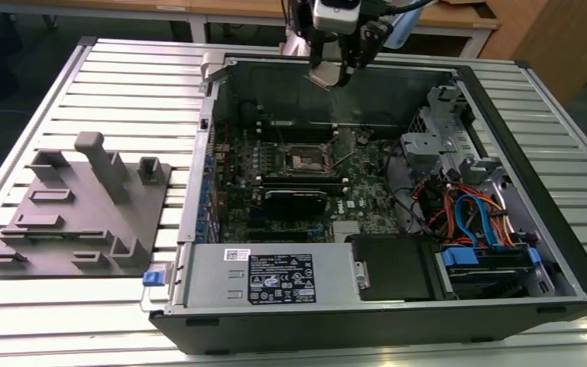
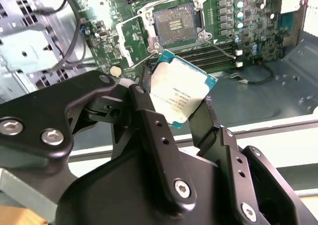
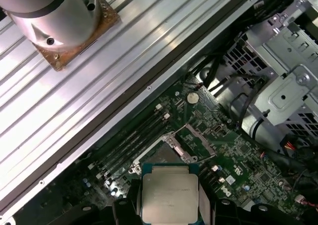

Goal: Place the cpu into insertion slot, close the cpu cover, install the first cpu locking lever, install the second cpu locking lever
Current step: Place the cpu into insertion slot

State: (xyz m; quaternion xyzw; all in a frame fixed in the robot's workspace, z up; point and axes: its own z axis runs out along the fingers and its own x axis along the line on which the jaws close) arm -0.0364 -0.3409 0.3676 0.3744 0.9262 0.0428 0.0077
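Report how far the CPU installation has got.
Done: nothing seated. The small square dark insertion slot is empty and its thin silvery metal cpu cover stands open. In hand: the tool grips the flat silvery square cpu, held clear of the slot. Left: seating it, closing the cover, latching both levers.

An open computer case (image 1: pixel 375 325) sits on a slatted metal table (image 1: pixel 120 76), a grey fixture block (image 1: pixel 79 222) beside it
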